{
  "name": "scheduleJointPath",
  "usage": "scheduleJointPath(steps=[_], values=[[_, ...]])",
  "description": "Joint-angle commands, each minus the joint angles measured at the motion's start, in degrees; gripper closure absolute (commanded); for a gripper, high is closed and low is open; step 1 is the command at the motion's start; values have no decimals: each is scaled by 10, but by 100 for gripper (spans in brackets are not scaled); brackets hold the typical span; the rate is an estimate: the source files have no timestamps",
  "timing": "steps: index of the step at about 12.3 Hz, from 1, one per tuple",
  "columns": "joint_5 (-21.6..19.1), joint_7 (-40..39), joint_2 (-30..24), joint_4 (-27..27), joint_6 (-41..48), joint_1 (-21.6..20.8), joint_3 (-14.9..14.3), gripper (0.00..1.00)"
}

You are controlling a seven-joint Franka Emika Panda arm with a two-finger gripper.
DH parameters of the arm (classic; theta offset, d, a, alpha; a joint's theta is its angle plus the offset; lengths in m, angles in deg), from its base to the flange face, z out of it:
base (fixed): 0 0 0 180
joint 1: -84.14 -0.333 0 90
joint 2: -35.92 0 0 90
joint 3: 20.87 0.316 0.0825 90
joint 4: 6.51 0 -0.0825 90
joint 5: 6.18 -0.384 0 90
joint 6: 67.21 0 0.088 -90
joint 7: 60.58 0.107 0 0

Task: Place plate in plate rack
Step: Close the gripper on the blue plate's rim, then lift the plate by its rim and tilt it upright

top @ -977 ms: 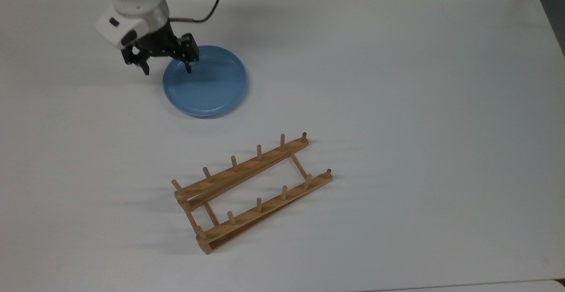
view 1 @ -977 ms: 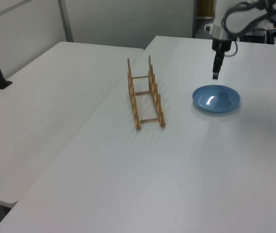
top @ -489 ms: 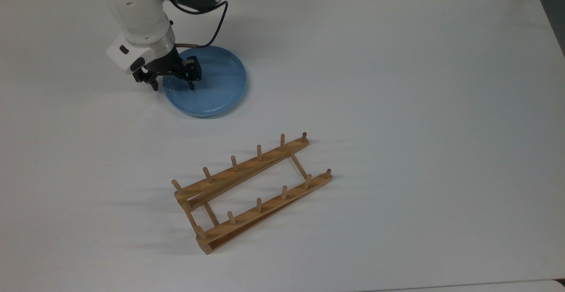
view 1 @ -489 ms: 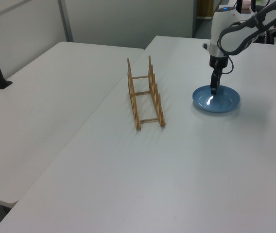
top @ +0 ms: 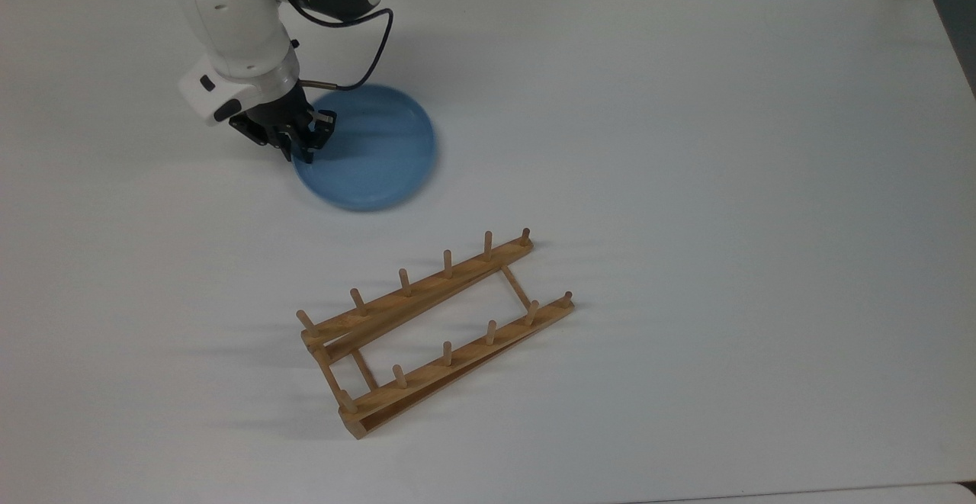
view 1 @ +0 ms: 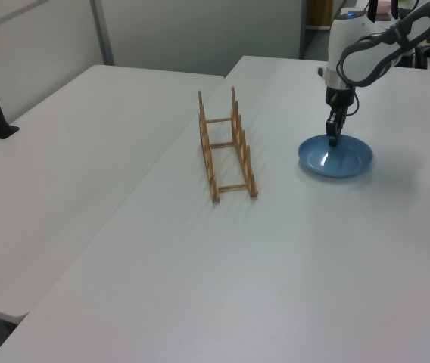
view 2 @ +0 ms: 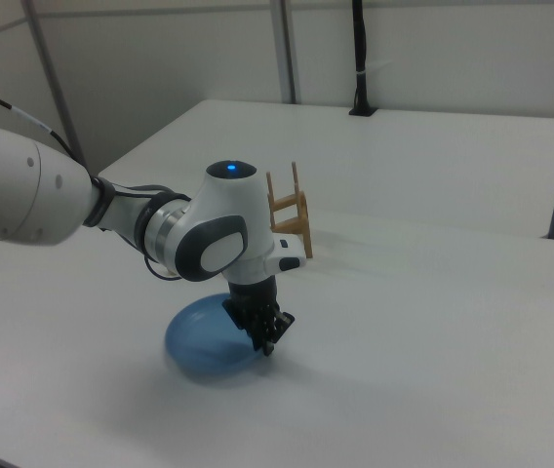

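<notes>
Pinching what looks like the plate [top: 374,157]'s nine-o'clock rim in the top view, the claw [top: 299,147] is risking slippage; the plate rack [top: 435,329] is sitting apart at five o'clock.

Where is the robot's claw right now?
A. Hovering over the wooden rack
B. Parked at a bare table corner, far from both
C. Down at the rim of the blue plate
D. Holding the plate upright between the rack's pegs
C: the gripper sits at the edge of the plate, on the top view's left, while the plate rack stands apart, with nothing between its pegs.
</notes>
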Motion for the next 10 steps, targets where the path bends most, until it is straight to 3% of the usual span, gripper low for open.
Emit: scheduleJointPath(steps=[1,4,6,10], values=[[-9,18,-23,7,1,-4,-2,100],[-10,14,-60,30,37,-4,-1,100],[-15,12,-82,77,86,-6,1,100],[-25,11,-98,131,94,-13,5,100]])
